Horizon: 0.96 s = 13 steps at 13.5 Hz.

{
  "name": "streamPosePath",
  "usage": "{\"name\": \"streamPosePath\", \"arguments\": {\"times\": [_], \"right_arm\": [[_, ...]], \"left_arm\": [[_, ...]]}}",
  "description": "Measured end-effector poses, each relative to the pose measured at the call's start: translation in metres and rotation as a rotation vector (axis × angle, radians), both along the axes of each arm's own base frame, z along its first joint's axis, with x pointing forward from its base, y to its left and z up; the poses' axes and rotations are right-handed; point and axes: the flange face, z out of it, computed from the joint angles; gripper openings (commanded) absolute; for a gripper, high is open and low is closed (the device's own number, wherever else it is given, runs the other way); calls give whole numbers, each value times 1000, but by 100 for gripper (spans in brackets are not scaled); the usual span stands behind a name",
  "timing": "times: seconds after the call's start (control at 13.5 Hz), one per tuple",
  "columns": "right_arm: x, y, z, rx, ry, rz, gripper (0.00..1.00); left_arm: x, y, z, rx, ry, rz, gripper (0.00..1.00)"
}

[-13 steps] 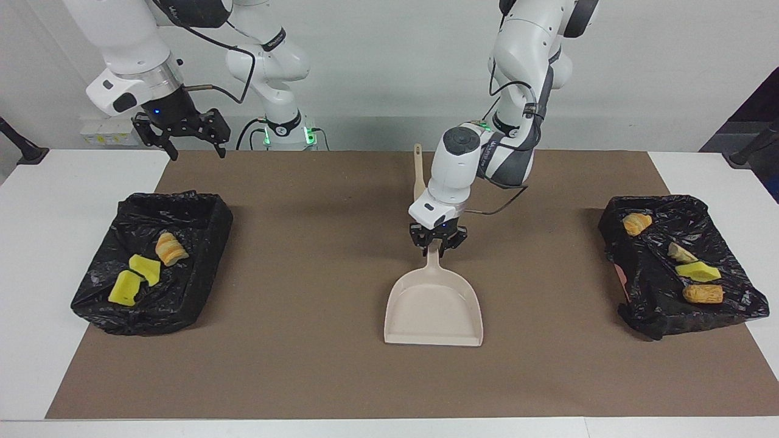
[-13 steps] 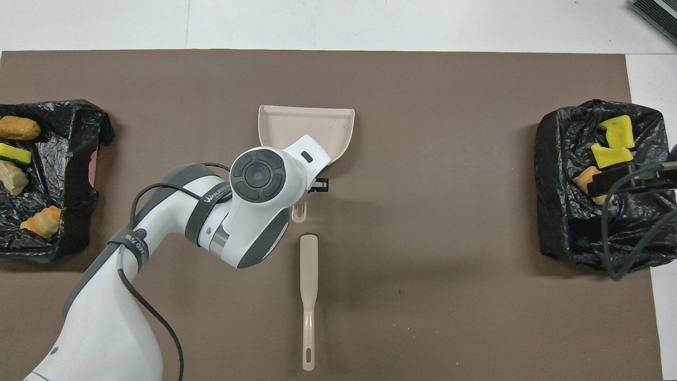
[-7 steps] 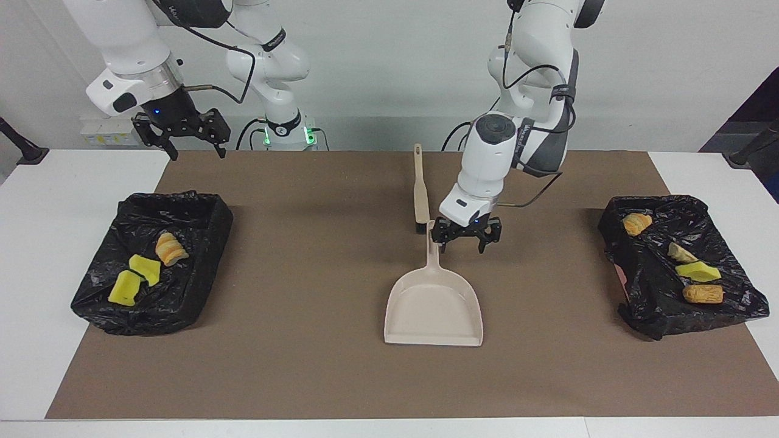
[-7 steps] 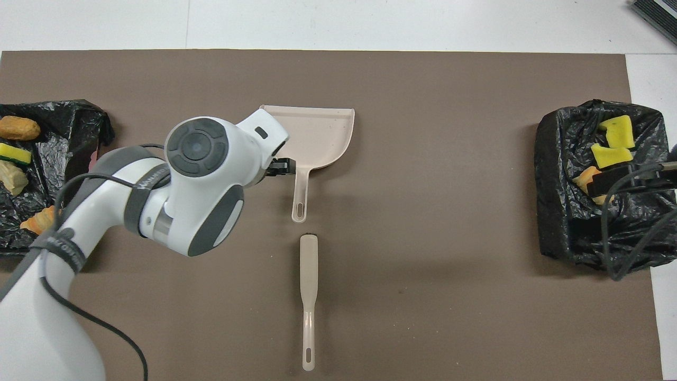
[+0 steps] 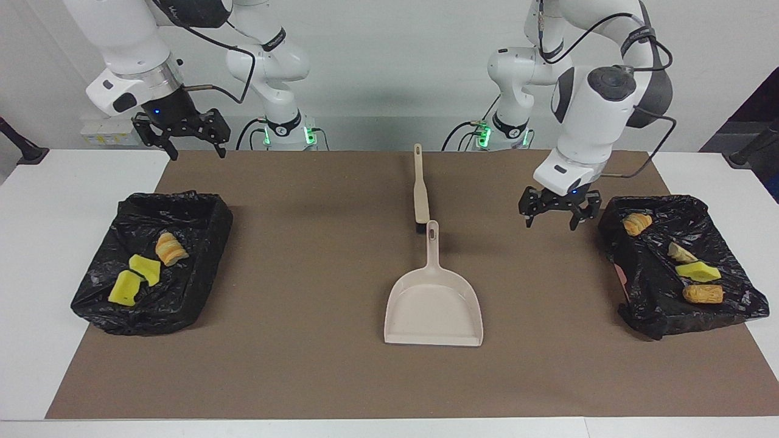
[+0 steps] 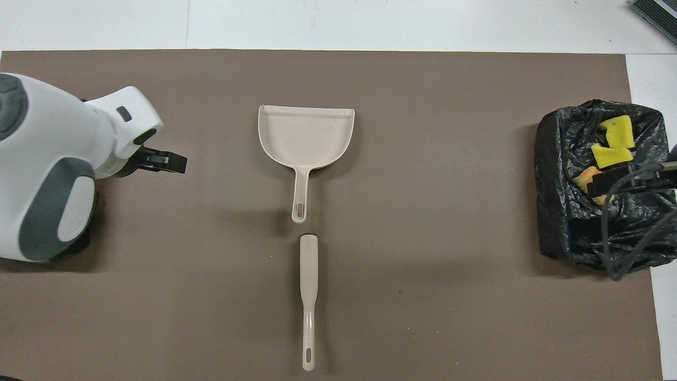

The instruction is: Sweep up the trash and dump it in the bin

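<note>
- Facing the robots, the view shows the left pincer (image 5: 552, 211) hanging spread and empty above the brown mat (image 5: 316, 377), just beside the black-lined bin (image 5: 651, 316) at the left arm's end of the surface.
- That bin holds four pieces of trash: a golden-brown piece (image 5: 636, 223) closest to the left pincer, then a pale cream lump (image 5: 680, 251), a yellow sponge chunk (image 5: 698, 271) and another golden-brown piece (image 5: 703, 294).
- The right pincer (image 5: 193, 141) waits spread and empty, raised over the mat's edge; the second black-lined bin (image 5: 97, 286) below it holds two yellow sponge chunks (image 5: 135, 278) and a golden-brown striped piece (image 5: 170, 249).
- Between the pincers the beige dustpan (image 5: 433, 304) lies flat, its handle end just beside the head of the beige brush (image 5: 420, 191).
- From overhead, the left pincer (image 6: 166, 161) juts from the white wrist over bare mat, well apart from the dustpan (image 6: 305, 135) and brush (image 6: 308, 275).
- The right arm's bin (image 6: 555, 211) shows its sponge chunks (image 6: 613, 143); cables cover part of it.
</note>
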Motion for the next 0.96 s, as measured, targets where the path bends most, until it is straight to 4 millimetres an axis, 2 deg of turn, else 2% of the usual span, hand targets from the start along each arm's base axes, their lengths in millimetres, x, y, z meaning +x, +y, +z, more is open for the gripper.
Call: {"name": "streamPosePath", "arguments": {"times": [0.3, 0.67, 0.82, 0.96], "right_arm": [[0, 0, 0, 0, 0, 0, 100], [0, 0, 0, 0, 0, 0, 100], [0, 0, 0, 0, 0, 0, 100], [0, 0, 0, 0, 0, 0, 100]], "left_arm": [[-18, 34, 38, -5, 39, 52, 100], [-40, 63, 111, -22, 79, 96, 100], [-43, 69, 128, -60, 75, 103, 100], [-44, 77, 136, -65, 72, 96, 100]]}}
